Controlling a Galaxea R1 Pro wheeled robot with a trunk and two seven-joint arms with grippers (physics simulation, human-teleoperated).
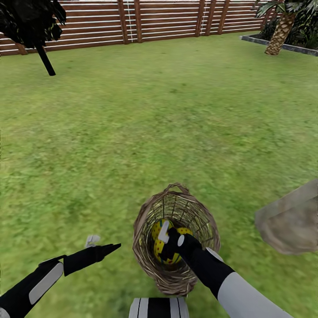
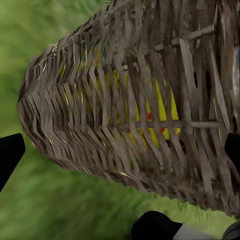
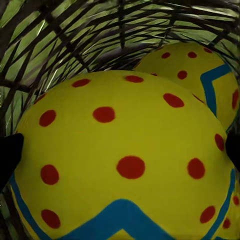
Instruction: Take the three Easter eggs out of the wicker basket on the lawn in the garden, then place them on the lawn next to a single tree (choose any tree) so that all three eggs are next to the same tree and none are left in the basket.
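While the wicker basket (image 1: 176, 238) sits on the lawn (image 1: 154, 132), the right tool (image 1: 170, 240) reaches inside, fingers wide astride an Easter egg (image 3: 125, 155); the left tool (image 1: 104, 247) hovers beside, its state unclear.

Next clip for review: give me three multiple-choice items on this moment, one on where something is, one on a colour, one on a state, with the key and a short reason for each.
1. Where is the right gripper?
A. Inside the wicker basket, at the eggs
B. Over the grass by the fence
C. On the stone at the right

2. What colour are the dots on the nearest Easter egg?
A. Blue
B. Red
C. White

3. How does the left gripper stand?
A. Shut on an egg
B. Inside the basket
C. Over the lawn beside the basket, holding nothing

Key: 1 A, the head view shows the right arm reaching into the basket. 2 B, the right wrist view shows red dots on yellow. 3 C, the head view shows it outside the basket, nothing between its fingers.
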